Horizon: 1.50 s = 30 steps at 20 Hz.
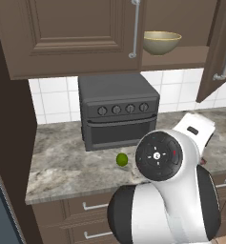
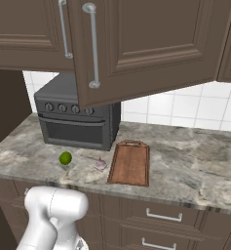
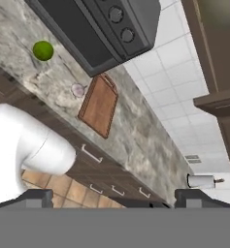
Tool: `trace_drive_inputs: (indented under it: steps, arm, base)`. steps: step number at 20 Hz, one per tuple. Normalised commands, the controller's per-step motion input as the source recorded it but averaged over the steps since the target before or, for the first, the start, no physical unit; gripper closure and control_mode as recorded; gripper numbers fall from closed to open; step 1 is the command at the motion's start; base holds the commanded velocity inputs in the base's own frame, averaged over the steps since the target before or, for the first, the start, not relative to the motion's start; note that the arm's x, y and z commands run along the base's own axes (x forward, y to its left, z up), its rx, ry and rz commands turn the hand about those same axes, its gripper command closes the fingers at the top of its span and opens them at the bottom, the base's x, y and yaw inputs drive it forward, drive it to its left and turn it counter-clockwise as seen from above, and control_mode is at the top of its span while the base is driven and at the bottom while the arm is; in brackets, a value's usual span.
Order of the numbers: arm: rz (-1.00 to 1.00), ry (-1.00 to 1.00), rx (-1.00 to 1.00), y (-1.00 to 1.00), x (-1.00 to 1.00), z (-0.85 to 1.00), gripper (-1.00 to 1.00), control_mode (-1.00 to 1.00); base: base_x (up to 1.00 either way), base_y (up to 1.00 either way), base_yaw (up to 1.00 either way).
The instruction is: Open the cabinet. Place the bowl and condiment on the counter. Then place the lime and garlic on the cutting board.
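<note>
On the worktop (image 2: 185, 161) the lime (image 2: 65, 157) sits in front of the dark toaster oven (image 2: 75, 122), the garlic (image 2: 101, 164) just right of it, and the cutting board (image 2: 130, 162) lies beside the garlic with nothing on it. Neither lime nor garlic touches the board. Up above, the cabinet (image 1: 76, 33) is open: its right door (image 2: 146, 44) is swung out toward the camera, so step one looks done. The bowl (image 1: 161, 42) sits on the cabinet shelf, not yet brought down. Condiment: can't spot it, maybe hidden behind the door or deeper on the shelf.

The hand (image 3: 111, 196) is raised and tilted, looking across the worktop and tiled wall; its fingertips stand wide apart at the bottom corners of the hand view, nothing between them, holding nothing.

Progress: early. Cabinet opened, four placements left: bowl and condiment to the worktop, then lime and garlic onto the board. Likely next is reaching up for the bowl.
</note>
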Motion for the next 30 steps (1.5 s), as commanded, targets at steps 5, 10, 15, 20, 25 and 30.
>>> trace_drive_inputs:
  steps: [5, 10, 15, 20, 25, 30]
  arm:
    - [0.0, 0.08, -0.01, 0.01, 0.4, 0.07, -1.0, -1.0]
    - [0.0, 0.04, 0.0, 0.0, 0.49, 0.16, -1.0, -1.0]
    - [-0.02, 0.0, 0.0, -0.03, 0.54, 0.21, -1.0, -1.0]
    - [-0.06, 0.0, 0.0, -0.14, 0.54, 0.17, -1.0, -1.0]
    - [-0.11, 0.0, 0.0, -0.2, 0.54, 0.25, -1.0, -1.0]
    - [-0.13, -0.02, 0.0, -0.19, 0.53, 0.25, -1.0, -1.0]
  base:
    - [0.0, 0.0, 0.0]
    - [0.0, 0.0, 0.0]
    - [0.0, 0.0, 0.0]
    - [0.0, 0.0, 0.0]
    - [0.0, 0.0, 0.0]
    - [0.0, 0.0, 0.0]
